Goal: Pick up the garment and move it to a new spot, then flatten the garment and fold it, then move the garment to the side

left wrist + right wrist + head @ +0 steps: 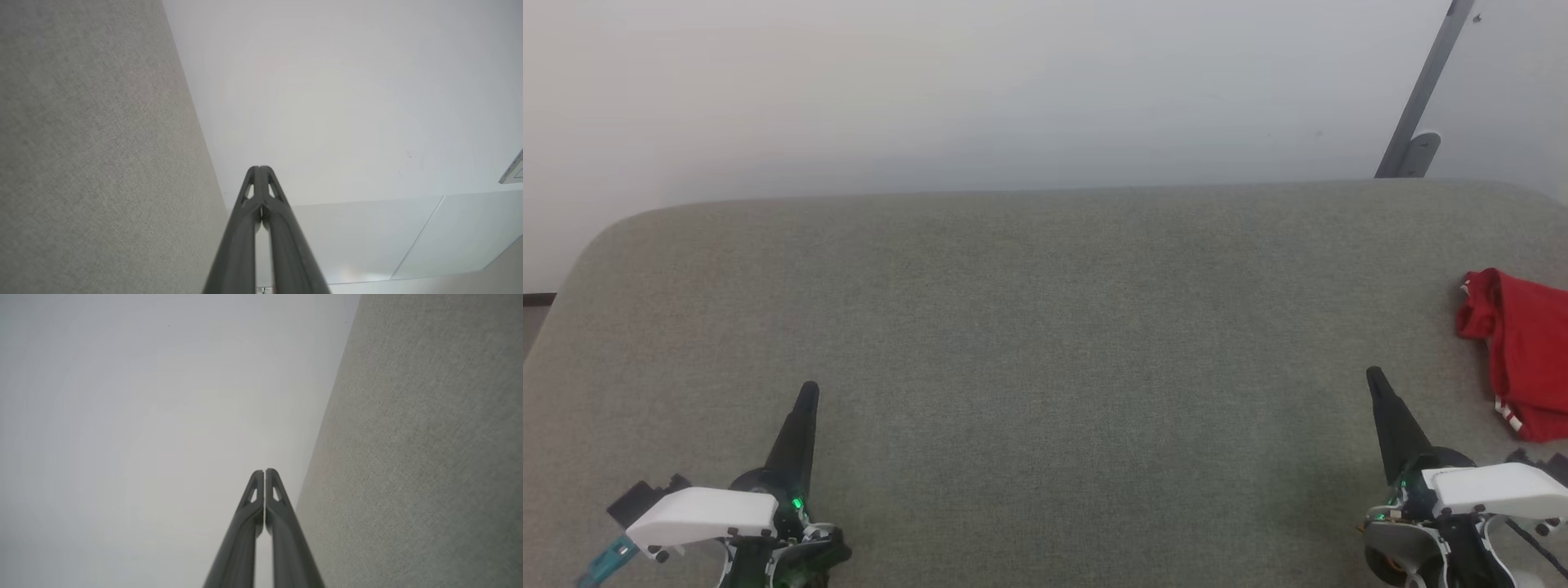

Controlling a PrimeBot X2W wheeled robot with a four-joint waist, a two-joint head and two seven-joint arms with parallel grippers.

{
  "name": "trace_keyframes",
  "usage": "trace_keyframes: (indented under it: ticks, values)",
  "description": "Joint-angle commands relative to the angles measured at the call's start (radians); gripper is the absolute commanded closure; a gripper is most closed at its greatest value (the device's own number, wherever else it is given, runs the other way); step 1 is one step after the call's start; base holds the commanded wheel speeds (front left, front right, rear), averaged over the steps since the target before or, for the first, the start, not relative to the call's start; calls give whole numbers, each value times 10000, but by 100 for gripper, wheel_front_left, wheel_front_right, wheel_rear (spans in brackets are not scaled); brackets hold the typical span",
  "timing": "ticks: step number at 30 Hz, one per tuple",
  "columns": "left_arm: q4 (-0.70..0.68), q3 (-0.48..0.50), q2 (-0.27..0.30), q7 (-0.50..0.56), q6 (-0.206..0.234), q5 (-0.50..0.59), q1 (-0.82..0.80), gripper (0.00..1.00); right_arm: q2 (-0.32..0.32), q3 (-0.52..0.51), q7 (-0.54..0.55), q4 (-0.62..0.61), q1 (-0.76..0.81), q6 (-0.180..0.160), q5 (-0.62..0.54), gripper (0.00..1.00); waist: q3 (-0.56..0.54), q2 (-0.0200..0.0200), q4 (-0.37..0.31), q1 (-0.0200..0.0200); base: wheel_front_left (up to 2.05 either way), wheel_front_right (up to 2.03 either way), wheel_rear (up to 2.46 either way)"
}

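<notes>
One folded red garment [1523,351], grey felt-like table [1045,327]

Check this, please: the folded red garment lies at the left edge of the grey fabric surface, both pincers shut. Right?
No: the head view shows the folded red garment at the right edge of the grey fabric surface. The left pincer and right pincer are shut.

We log the garment [1527,351] red with white-striped trim, the desk [1045,343] speckled grey-green, the wall [931,98] plain pale grey.
</notes>
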Motion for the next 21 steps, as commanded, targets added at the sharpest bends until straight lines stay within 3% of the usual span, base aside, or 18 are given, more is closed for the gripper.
trace_keyframes:
  ticks: [1, 21]
  values:
    - [7, 44, -14, 66, -76, -140, -187, 100, 58, 10, 48, -69, -179, 1, 183, 100, 7, 0, -3, 0, 0, 0, 0]
    - [49, 53, -101, 217, -84, -668, -276, 100, 82, 13, 195, -69, -198, 0, 788, 100, 78, 0, -24, 0, 0, 0, 0]
